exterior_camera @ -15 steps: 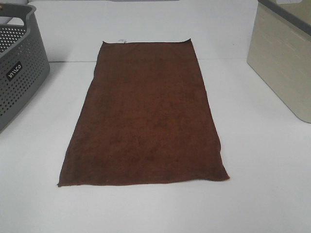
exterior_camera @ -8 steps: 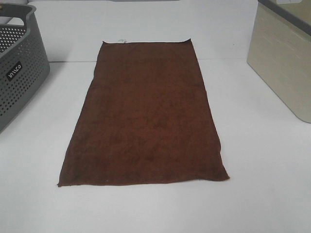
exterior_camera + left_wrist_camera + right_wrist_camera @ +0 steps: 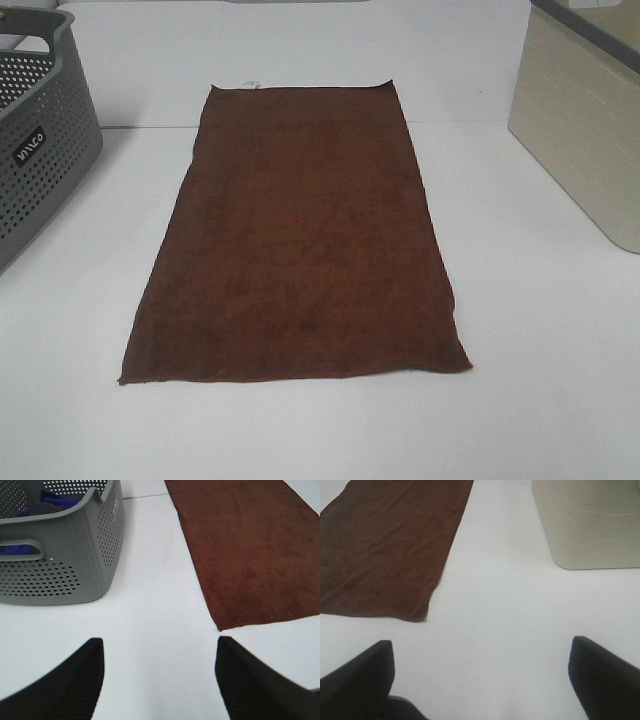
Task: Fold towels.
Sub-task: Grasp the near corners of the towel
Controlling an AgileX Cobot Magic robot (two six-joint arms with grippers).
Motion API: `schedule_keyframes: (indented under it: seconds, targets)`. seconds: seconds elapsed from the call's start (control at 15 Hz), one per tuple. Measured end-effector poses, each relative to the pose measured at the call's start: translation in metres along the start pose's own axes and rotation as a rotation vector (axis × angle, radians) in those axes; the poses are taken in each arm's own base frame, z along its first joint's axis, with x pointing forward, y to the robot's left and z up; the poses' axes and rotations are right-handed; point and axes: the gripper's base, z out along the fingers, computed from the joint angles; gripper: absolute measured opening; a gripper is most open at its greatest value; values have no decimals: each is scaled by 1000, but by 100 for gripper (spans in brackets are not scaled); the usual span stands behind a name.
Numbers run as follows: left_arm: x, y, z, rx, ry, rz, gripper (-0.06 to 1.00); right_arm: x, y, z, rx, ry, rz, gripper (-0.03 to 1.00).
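The dark reddish-brown towel lies flat and unfolded on the white table, long side running away from me, with a small white tag on its far short edge. It also shows in the left wrist view and the right wrist view. My left gripper is open and empty over bare table, short of the towel's near left corner. My right gripper is open and empty over bare table, short of the towel's near right corner. Neither gripper shows in the exterior high view.
A grey perforated basket stands at the left, holding dark and blue cloth. A beige bin stands at the right and also shows in the right wrist view. The white table surrounds the towel.
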Motion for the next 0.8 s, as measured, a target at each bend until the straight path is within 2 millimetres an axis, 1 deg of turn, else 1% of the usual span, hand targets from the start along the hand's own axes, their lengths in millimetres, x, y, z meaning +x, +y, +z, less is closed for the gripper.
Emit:
schedule_keyframes:
  seconds: [0.2,0.33,0.47,0.6,0.67,0.8]
  targets:
    - [-2,0,-1,2,-17,-4,62,-2,0,0,2,-2,5,88]
    - [-15,-2,-3,20,-121,-41,62,-15,-2,4,0,36,11,88]
    - [-31,-2,6,55,-156,-122,62,-30,-4,17,-9,115,24,87]
    - [-48,-2,27,98,-141,-209,62,-45,-5,38,-38,210,85,86]
    - [-55,-2,42,117,-91,-258,62,-50,-4,51,-65,253,125,85]
    - [-63,-3,73,160,27,-374,62,-62,-3,83,-112,339,210,85]
